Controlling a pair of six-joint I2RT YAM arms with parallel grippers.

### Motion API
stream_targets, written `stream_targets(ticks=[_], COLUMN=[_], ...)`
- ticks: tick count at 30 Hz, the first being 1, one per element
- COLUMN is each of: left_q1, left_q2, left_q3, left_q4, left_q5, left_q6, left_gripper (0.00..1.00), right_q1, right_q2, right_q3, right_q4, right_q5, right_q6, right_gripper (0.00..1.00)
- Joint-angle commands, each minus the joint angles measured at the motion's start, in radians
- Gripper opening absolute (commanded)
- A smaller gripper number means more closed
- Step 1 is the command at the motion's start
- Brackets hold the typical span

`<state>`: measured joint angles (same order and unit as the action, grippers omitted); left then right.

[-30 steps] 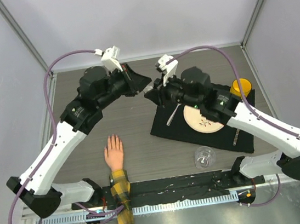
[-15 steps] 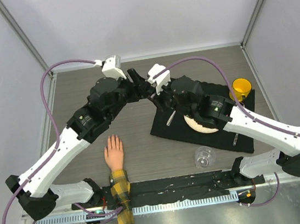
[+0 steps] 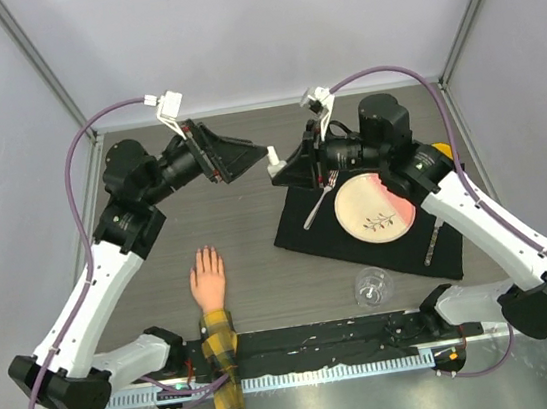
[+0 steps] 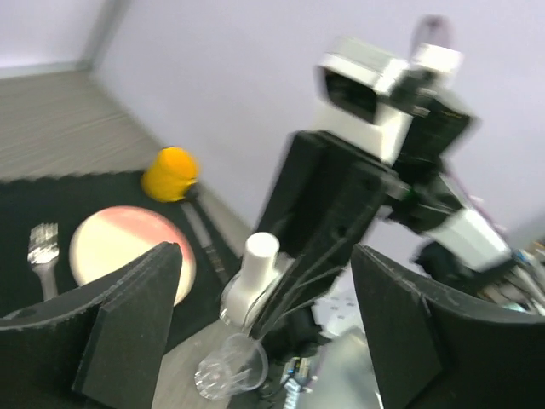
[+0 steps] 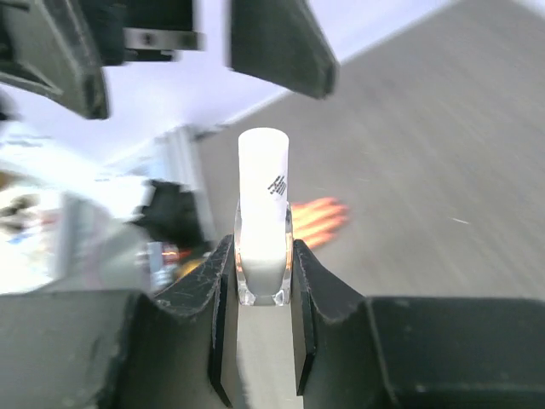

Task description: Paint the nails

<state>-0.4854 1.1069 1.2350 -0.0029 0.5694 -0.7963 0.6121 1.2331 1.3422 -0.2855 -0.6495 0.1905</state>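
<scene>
The fake hand (image 3: 207,279) lies palm down near the front of the table, its plaid sleeve (image 3: 221,358) toward me. Its nails (image 3: 205,253) are too small to make out. My right gripper (image 3: 284,167) is raised over the table's middle and shut on a small clear polish bottle (image 5: 262,221) with a tall white cap (image 4: 259,253) on it. My left gripper (image 3: 261,155) hovers just left of the bottle and faces it. Its jaws are open and the cap shows between its fingers (image 4: 128,324). In the right wrist view the fake hand (image 5: 317,217) is a blur beneath the bottle.
A black mat (image 3: 308,235) at the right carries a plate (image 3: 375,206), a fork (image 3: 319,198), a knife (image 3: 433,242) and a yellow cup (image 3: 440,154). A clear plastic cup (image 3: 372,285) lies on the table in front of the mat. Walls close in at the back and sides.
My left gripper has opened, let go of the bottle's cap and drawn back to the left. My right arm has swung the bottle slightly, its elbow now further back.
</scene>
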Motion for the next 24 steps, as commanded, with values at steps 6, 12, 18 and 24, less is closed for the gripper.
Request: stream_targets(ticks=[6, 12, 18, 24], left_q1=[0.07, 0.061, 0.027, 0.005], left_q2=[0.131, 0.218, 0.211, 0.222], left_q3=[-0.075, -0.051, -0.049, -0.034], left_q4=[0.757, 0.903, 0.899, 0.877], left_q5=[0.405, 0.472, 0.48, 0.474], left_q6=[-0.453, -0.583, -0.561, -0.552], left_gripper=[0.79, 0.67, 0.59, 0.42], right_q1=[-0.063, -0.063, -0.063, -0.063], right_q2=[0.037, 0.045, 0.048, 0.055], right_q3=[-0.012, -0.029, -0.04, -0.035], right_q4=[0.512, 0.556, 0.551, 0.551], right_q5=[-0.455, -0.463, -0.441, -0.443], right_q6=[0.473, 0.498, 0.481, 0.481], right_gripper=[0.0, 0.0, 0.0, 0.0])
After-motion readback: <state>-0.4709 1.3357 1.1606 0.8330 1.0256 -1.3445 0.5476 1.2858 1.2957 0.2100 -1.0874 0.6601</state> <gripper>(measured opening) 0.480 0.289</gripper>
